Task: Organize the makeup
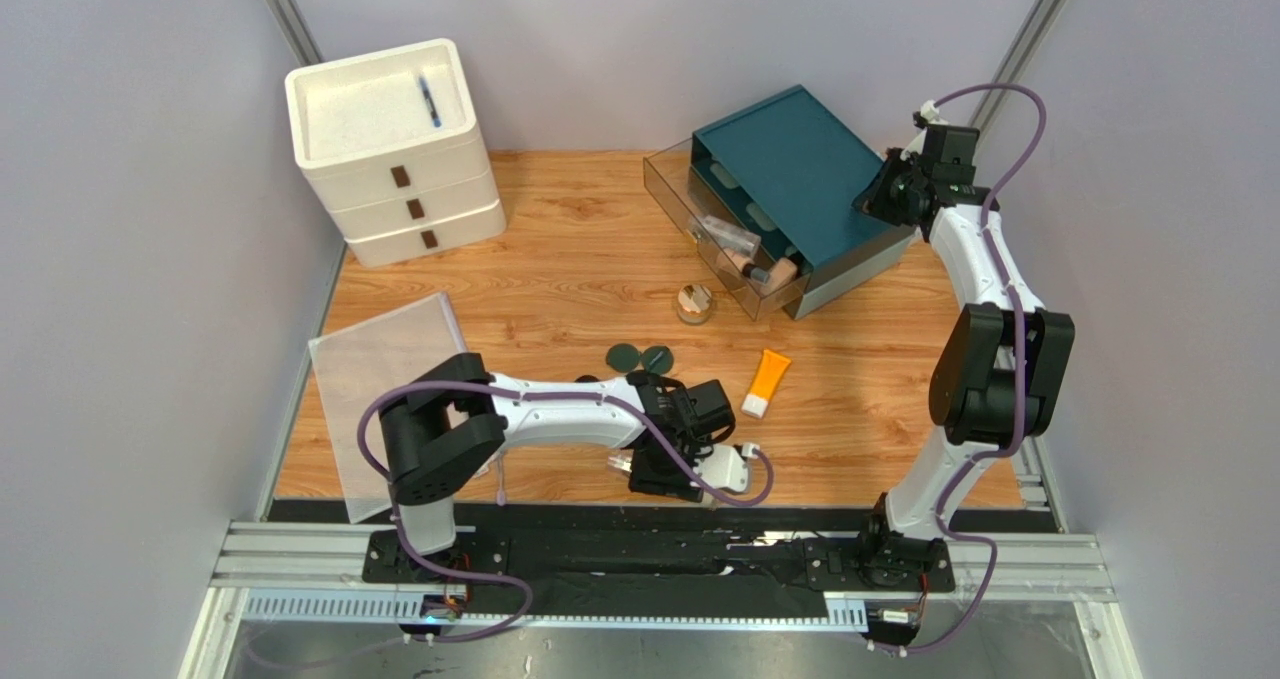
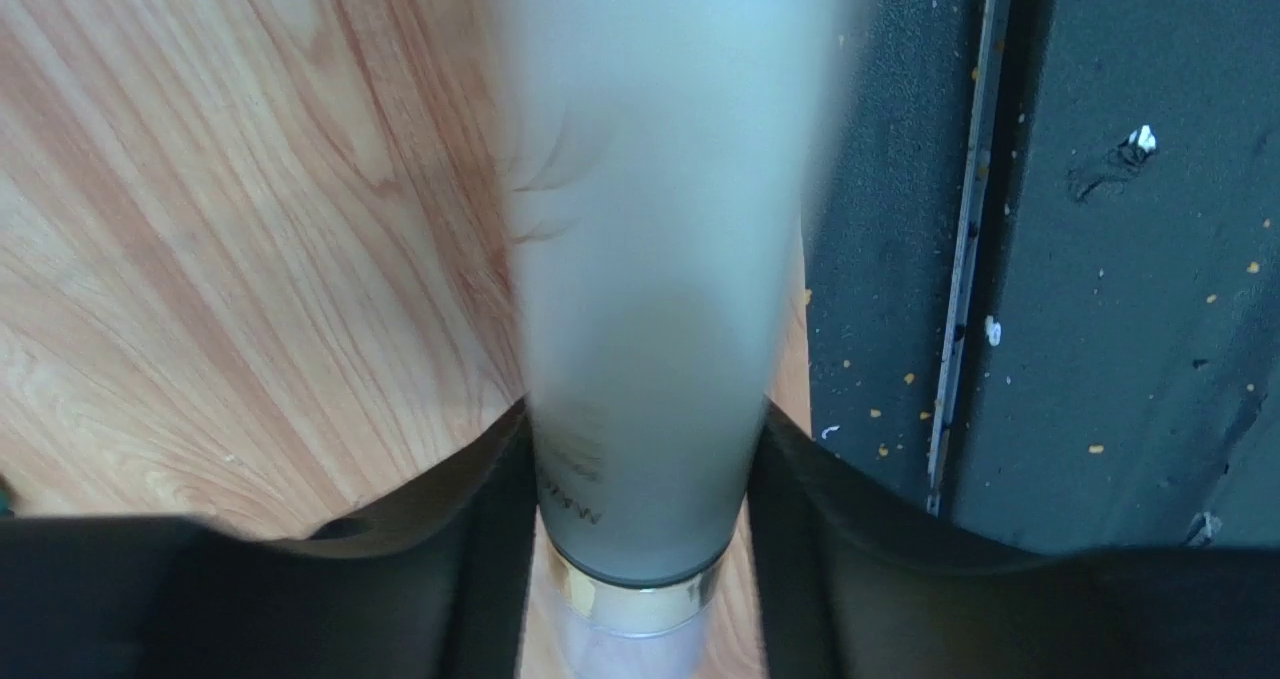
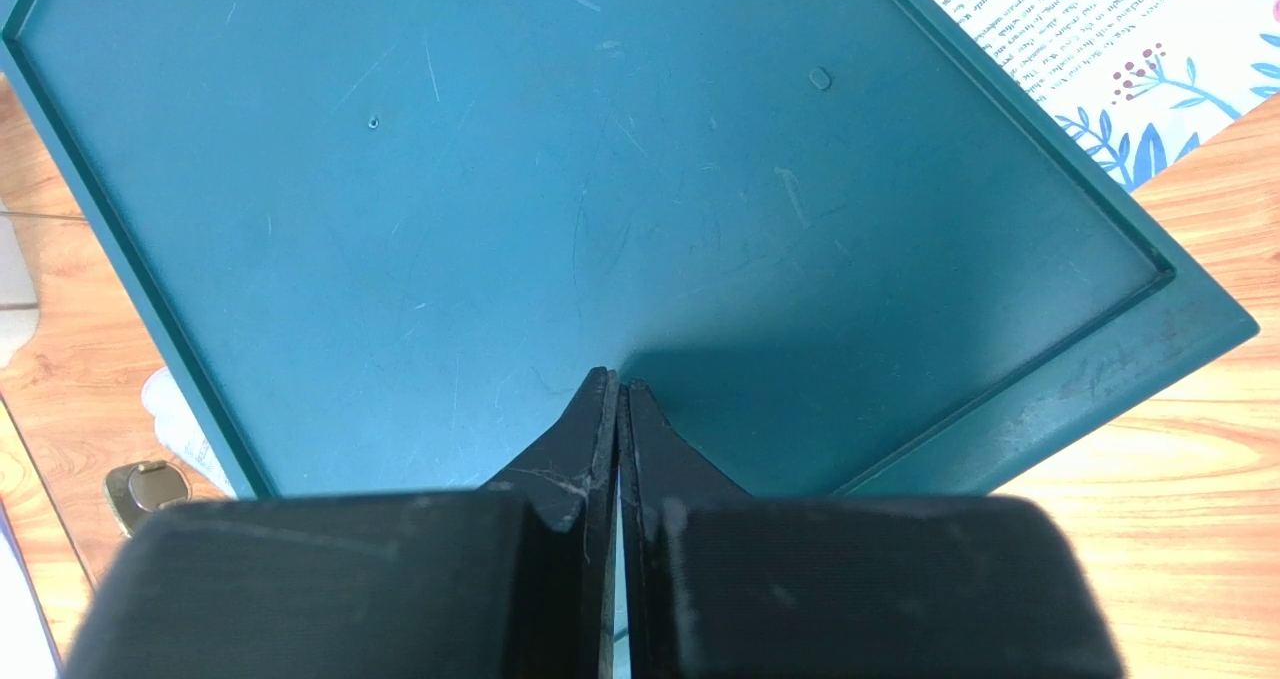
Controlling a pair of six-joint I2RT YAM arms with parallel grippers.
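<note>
My left gripper lies low at the table's near edge, and its fingers press both sides of a frosted cream bottle with a gold band, seen from above as a white bottle. An orange tube lies on the wood to the right of two dark green compacts. A gold-lidded jar stands by the open clear drawer, which holds beige bottles. My right gripper is shut with nothing in it, over the teal organizer top.
A white three-drawer unit stands at the back left with a blue pen in its top tray. A clear flat panel lies beside the left arm. The black base rail borders the table's near edge.
</note>
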